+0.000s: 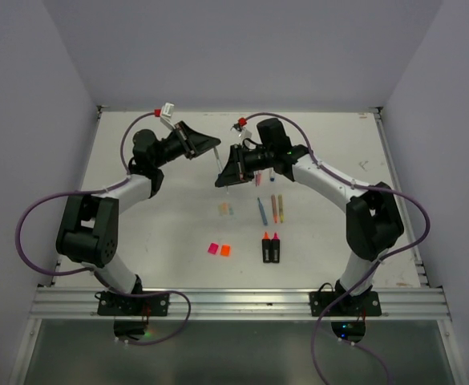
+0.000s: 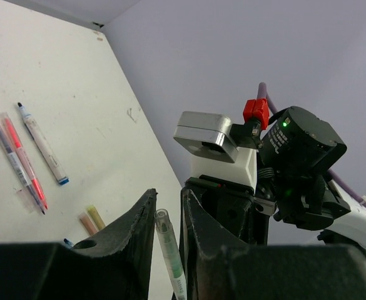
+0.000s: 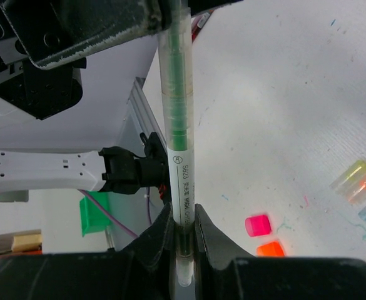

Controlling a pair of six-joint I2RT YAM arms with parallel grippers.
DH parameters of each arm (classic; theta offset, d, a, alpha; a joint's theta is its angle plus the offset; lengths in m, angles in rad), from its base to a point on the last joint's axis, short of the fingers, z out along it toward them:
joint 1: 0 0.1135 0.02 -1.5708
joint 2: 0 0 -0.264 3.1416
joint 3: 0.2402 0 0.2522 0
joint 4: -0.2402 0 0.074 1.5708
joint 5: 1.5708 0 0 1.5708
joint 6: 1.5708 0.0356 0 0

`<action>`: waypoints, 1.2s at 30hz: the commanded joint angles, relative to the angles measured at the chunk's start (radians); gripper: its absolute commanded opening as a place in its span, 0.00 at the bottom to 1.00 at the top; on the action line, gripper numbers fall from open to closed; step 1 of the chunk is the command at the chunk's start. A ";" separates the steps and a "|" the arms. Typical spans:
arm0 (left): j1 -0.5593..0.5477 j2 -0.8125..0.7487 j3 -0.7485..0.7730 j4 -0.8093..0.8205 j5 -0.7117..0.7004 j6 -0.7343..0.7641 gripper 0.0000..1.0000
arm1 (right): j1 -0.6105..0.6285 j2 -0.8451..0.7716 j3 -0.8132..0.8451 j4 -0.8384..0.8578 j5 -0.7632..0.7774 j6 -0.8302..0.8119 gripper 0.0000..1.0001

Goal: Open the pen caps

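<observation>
Two grippers meet over the middle of the white table [image 1: 162,233], sharing one pen. On the left, the left gripper [image 2: 169,200] has its jaws drawn in close around the upper end of the green pen [image 3: 177,125]. The pen's clear rounded end pokes up between the two black fingers [image 2: 136,225]. The fingers sit loosely around it. Just to the right, the right gripper [image 3: 183,215] has its jaws clamped on the lower part of the same pen. The white printed barrel runs down into the narrow gap between its fingers. The pen spans the short space between the two grippers, held in the air above the table.

Loose caps lie on the table below, nearer the arm bases. A stubby pink cap [image 3: 258,224] and an orange cap [image 3: 270,249] sit just beside each other. Further back in the overhead view, three thin caps [image 1: 226,210] lie close together: one yellowish, one pale orange, one pale blue. Right of those lies a blue pen [image 1: 261,210], and next to it two more thin pens [image 1: 275,208] side by side. Below these, two black highlighters [image 1: 271,250] lie side by side with their orange and pink tips bare, well apart from the pink and orange caps.
</observation>
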 commanded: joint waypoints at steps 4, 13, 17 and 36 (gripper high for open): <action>-0.017 -0.022 0.035 -0.024 0.041 0.061 0.25 | 0.005 0.009 0.038 0.009 -0.024 0.028 0.00; -0.024 -0.019 0.045 -0.056 0.057 0.086 0.04 | 0.002 0.015 0.044 0.032 -0.014 0.054 0.00; -0.023 -0.011 0.087 -0.122 0.040 0.095 0.00 | 0.003 0.000 0.050 -0.060 0.087 -0.015 0.00; 0.055 -0.041 0.119 -0.266 -0.169 0.126 0.00 | 0.155 -0.023 0.112 -0.490 0.595 -0.364 0.00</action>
